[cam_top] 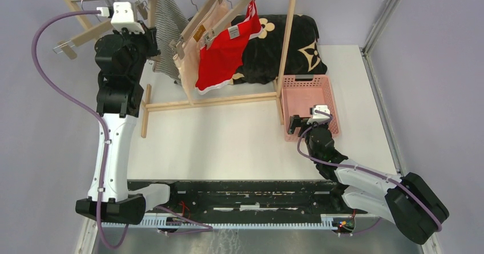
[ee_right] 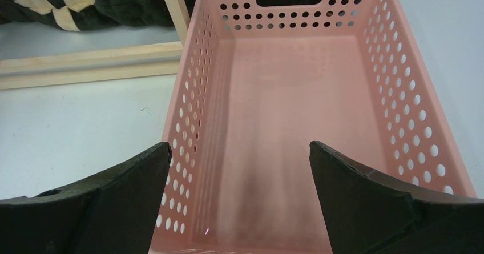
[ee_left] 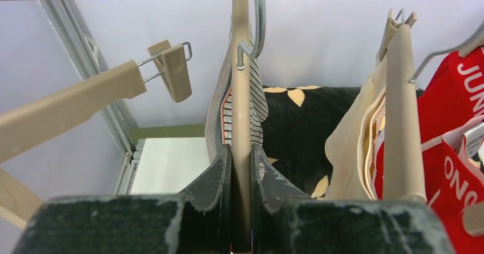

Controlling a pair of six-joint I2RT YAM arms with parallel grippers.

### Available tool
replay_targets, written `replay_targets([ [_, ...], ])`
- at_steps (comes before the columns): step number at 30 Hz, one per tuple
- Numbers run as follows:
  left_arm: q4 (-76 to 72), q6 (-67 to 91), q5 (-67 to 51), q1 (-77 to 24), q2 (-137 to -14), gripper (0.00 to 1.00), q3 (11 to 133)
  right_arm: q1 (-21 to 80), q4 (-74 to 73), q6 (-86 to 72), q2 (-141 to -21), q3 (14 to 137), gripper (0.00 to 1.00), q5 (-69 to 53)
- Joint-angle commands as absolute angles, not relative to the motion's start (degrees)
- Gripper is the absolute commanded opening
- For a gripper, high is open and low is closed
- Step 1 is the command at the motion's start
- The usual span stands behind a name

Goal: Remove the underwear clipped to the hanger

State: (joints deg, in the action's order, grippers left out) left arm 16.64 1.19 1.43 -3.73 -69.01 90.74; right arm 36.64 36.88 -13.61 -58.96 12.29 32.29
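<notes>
Pink basket (ee_right: 394, 94) by R gripper (ee_right: 240, 146), jaws apart; L gripper (ee_left: 241, 165) clamps hanger (ee_left: 241, 105).

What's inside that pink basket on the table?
Nothing visible: the pink basket shows only its bare floor. Its nearest corners are covered by the right arm's jaws.

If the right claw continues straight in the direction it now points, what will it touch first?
Probably the far wall of the pink basket: the open right claw points nearly level towards it and nothing lies between. Depth is unclear, so this is not certain.
</notes>
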Motion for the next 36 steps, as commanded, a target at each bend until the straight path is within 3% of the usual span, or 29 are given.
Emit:
replay_targets([
  [1,8.99,1.70,2.99,-3.80,-64.84,0.03,88.38,36.78,40.12,-13.45,-58.96,13.02,1.00,32.08],
  [17,27.01,10.63,6.39,-3.78,-51.60,0.03,71.68,36.75,37.61,-14.08,-58.27,14.81,1.00,31.30],
  [23,45.09,7.47,-0.69,-3.76,-48.20,0.03,72.26,36.81,36.09,-15.78,-57.43,15.47,1.00,28.95],
  [36,47.70,11.45,-29.21,-3.73,-29.22,0.03,61.25,36.77,29.32,-18.68,-54.51,22.14,1.00,13.26],
])
